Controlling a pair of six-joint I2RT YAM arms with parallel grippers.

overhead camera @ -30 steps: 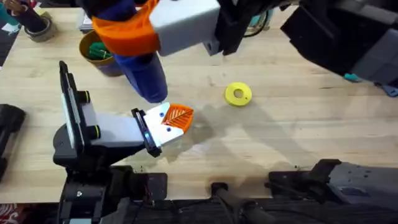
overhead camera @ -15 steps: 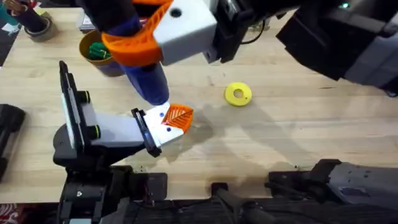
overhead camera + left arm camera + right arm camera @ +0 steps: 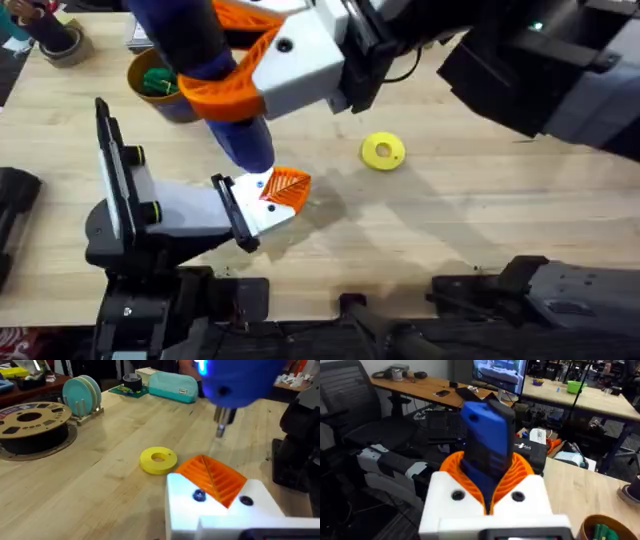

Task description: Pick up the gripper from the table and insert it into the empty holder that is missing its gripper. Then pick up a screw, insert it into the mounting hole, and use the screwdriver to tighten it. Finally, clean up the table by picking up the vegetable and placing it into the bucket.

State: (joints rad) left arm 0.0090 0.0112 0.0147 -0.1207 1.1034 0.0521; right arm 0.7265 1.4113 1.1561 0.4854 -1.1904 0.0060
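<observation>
My right gripper (image 3: 218, 58) reaches across the table (image 3: 470, 220), shut on the blue screwdriver (image 3: 235, 120), which stands steeply tilted. In the right wrist view its orange pads (image 3: 520, 472) clamp the screwdriver (image 3: 487, 435). The metal bit (image 3: 220, 426) hangs just above the left arm's white holder (image 3: 243, 208). The orange ribbed gripper (image 3: 288, 187) sits on that holder (image 3: 220, 515). My left gripper (image 3: 215, 477) rests low over the table, shut, with two small dark spots (image 3: 199, 495) on its white face. The bucket (image 3: 150, 100) holds dark green pieces. The vegetable is out of view.
A flat yellow ring (image 3: 382, 151) lies right of the holder. A round grey pot sits at the far left corner. The left wrist view shows a filament spool (image 3: 30, 425), teal discs in a rack (image 3: 82, 395) and a teal case (image 3: 172, 385) farther off.
My right gripper has come down and toward the holder with the screwdriver, bringing the bit closer to the white block. The left arm has stayed still.
</observation>
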